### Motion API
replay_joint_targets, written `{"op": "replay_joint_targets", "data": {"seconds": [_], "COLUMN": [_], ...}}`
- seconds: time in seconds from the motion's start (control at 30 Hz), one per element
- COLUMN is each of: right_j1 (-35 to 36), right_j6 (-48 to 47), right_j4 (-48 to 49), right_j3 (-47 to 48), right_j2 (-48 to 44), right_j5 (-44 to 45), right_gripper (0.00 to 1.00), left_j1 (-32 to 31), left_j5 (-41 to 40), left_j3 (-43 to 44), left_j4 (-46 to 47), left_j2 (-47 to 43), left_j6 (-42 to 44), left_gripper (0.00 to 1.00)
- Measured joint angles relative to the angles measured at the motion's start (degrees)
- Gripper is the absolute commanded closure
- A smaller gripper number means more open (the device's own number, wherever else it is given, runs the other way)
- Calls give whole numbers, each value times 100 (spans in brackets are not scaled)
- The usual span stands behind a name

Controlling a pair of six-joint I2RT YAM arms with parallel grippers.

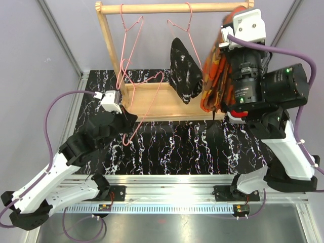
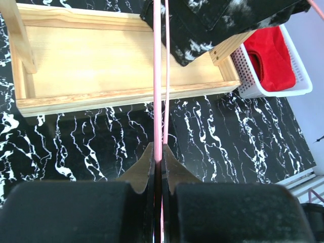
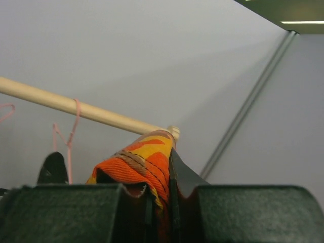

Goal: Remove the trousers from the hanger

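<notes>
Where right pincer (image 3: 161, 174) grips — camouflage trousers (image 3: 132, 161) half-hidden

light: bright, even, from ceiling strip (image 3: 301, 22) | glare: front rail (image 1: 167, 188) (washed white) | shadows: soft | focus: wrist foregrounds blurred
</notes>
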Motion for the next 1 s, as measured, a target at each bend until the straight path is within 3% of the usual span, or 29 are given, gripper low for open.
{"op": "replay_joint_targets", "data": {"seconds": [0.13, 0.3, 0.73, 0.93, 1.0], "right_j1": [-317, -1631, -5263, -5945, -6037], "right_j6": [-568, -431, 1759, 1991, 1899], "right_j4": [625, 774, -11, 127, 564], "right_j3": [-1029, -2227, -4892, -5565, -5807], "right_j2": [-522, -964, -1816, -1930, -1969], "right_j5": [485, 756, 498, 511, 518], "right_gripper": [100, 100, 100, 100, 100], "left_j1": [0, 0, 0, 0, 0], "left_j5": [-17, -22, -11, 37, 83], "left_j3": [-33, -85, -310, -468, -581], "left_j4": [-52, -92, -199, -262, -256], "left_j2": [-39, -52, -254, -271, -343], "left_j6": [44, 81, 208, 304, 339], "left_gripper": [100, 100, 100, 100, 100]}}
